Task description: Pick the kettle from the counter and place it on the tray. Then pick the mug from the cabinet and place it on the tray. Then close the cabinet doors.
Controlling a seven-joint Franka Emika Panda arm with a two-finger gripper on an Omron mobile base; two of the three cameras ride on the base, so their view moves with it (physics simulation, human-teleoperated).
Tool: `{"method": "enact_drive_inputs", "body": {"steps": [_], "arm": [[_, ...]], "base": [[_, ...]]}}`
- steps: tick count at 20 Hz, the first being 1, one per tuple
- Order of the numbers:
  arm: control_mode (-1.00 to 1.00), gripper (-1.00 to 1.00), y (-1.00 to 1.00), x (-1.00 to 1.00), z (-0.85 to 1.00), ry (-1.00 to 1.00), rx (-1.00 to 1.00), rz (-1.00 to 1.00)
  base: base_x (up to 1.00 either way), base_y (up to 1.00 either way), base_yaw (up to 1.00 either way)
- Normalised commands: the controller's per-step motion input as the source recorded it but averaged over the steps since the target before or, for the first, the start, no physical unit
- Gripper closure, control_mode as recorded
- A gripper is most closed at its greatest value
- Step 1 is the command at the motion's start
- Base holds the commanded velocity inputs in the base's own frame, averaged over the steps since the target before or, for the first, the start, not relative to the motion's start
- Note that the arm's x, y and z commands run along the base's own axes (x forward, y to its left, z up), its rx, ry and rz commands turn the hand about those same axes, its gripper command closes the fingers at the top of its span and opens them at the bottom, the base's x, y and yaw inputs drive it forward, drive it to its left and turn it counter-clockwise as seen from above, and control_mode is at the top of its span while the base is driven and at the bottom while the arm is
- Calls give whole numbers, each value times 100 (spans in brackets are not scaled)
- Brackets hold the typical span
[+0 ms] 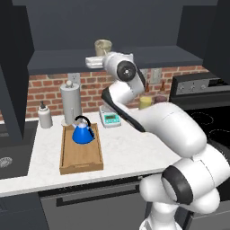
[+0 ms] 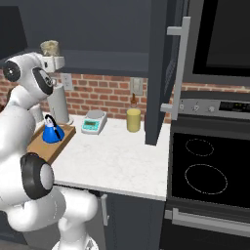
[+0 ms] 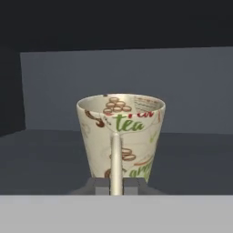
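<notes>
The beige printed mug [image 3: 120, 136] stands on the cabinet shelf [image 1: 148, 56], its handle turned toward my hand. My gripper [image 3: 116, 185] is up at the shelf with its two tips on either side of that handle, not shut on it. The base views show the mug [image 1: 103, 47] [image 2: 50, 47] just above my hand [image 1: 95, 61]. Below, the blue kettle [image 1: 82, 132] [image 2: 51, 133] sits upright at the far end of the wooden tray [image 1: 81, 159] on the white counter [image 1: 130, 150]. Both cabinet doors are swung open, with the left door [image 1: 13, 85] and the right door [image 2: 158, 73] in view.
A tall grey cylinder [image 1: 70, 103] and a white bottle [image 1: 44, 116] stand behind the tray. A small scale [image 1: 110, 117] and a yellow jar [image 2: 133, 119] sit by the brick wall. The sink [image 1: 11, 157] lies to the left and the stove [image 2: 207, 166] to the right.
</notes>
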Motion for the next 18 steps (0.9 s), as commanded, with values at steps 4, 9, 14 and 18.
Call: {"method": "enact_drive_inputs", "body": {"steps": [4, 9, 14, 18], "arm": [[-100, 100, 1, -77, 26, -5, -1, 24], [-100, 100, 0, -73, 8, 1, -9, 33], [-100, 100, 0, -74, 0, 1, -14, 43], [-100, 100, 0, -74, -7, 0, -11, 40]], "base": [[0, 0, 0], [0, 0, 0], [0, 0, 0], [0, 0, 0]]}}
